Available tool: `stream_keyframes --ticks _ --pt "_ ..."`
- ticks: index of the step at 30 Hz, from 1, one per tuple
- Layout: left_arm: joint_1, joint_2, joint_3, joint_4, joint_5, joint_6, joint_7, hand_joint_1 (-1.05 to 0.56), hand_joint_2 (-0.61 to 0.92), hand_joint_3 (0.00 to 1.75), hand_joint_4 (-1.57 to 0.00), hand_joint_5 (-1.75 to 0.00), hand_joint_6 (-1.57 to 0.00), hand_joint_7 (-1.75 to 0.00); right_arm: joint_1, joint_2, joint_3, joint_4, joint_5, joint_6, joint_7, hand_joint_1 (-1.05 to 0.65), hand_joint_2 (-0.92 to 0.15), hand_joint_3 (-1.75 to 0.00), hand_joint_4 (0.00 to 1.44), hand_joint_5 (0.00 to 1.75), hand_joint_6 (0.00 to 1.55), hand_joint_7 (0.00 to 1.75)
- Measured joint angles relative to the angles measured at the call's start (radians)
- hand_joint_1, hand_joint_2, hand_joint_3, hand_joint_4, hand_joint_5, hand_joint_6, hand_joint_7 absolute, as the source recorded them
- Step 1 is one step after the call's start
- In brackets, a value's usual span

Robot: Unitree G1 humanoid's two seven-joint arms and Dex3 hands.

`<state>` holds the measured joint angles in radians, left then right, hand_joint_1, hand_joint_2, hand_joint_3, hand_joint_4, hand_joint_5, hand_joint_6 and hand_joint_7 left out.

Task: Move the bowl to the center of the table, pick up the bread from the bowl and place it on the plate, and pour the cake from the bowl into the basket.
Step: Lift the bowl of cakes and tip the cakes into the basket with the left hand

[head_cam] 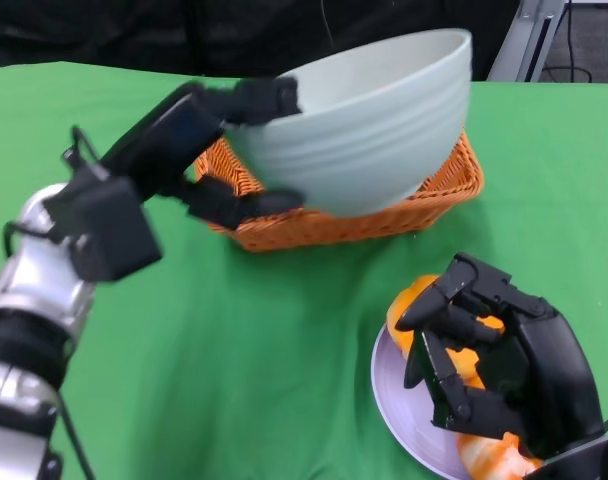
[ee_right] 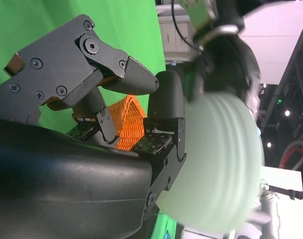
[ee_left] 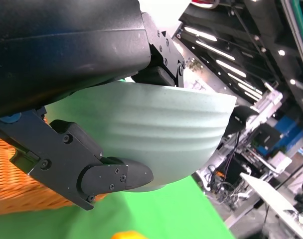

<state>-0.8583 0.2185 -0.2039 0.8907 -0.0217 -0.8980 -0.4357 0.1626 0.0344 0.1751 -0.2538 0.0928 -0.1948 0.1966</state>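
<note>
A: Item one, the bowl?
B: Pale green ribbed bowl (head_cam: 369, 125), lifted off the table and tilted, hanging over the orange wicker basket (head_cam: 454, 190). The left hand (head_cam: 219, 150) grasps it by the rim, one finger over the top edge and others under the bowl's side. The left wrist view shows the same clasp, fingers (ee_left: 116, 177) pressed beneath the ribbed wall, basket weave behind.

A: Contents of the bowl?
B: Cannot tell; only part of the inside shows in the head view.

A: Item two, the plate?
B: Lilac plate (head_cam: 394, 390) on the green table (head_cam: 264, 350), near the robot's right side, well apart from the basket. An orange-brown bread (head_cam: 409, 305) lies on it, mostly covered.

A: The right hand?
B: Right hand (head_cam: 484, 350) hovers over the plate and the bread, fingers held level and well above the bread. It neither grasps the bread nor lies upon it.

A: Cake?
B: Not located.
</note>
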Motion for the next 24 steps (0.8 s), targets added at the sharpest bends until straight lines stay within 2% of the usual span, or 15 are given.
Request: stream_keyframes --ticks 7,13,24 --pt "-0.085 -0.094 0.02 0.119 0.077 0.024 0.032 -0.19 0.81 0.73 -0.69 -1.75 -0.55 -1.58 0.0 0.004 0.009 0.04 -0.008 -0.022 0.002 -0.23 -0.56 -1.09 0.74 1.73 0.65 1.52" --pt "-0.135 -0.135 0.022 0.18 0.165 0.038 0.125 -0.17 0.81 0.74 -0.71 -1.75 -0.55 -1.58 -0.002 0.006 0.016 0.058 -0.012 -0.027 0.003 -0.23 -0.56 -1.09 0.73 1.74 0.65 1.53" --pt "-0.22 -0.233 0.033 0.279 0.217 0.127 0.23 -0.21 0.87 0.68 -0.7 -1.75 -0.5 -1.62 -0.004 0.006 0.024 0.085 -0.011 -0.048 0.015 -0.24 -0.53 -1.13 0.71 1.75 0.65 1.55"
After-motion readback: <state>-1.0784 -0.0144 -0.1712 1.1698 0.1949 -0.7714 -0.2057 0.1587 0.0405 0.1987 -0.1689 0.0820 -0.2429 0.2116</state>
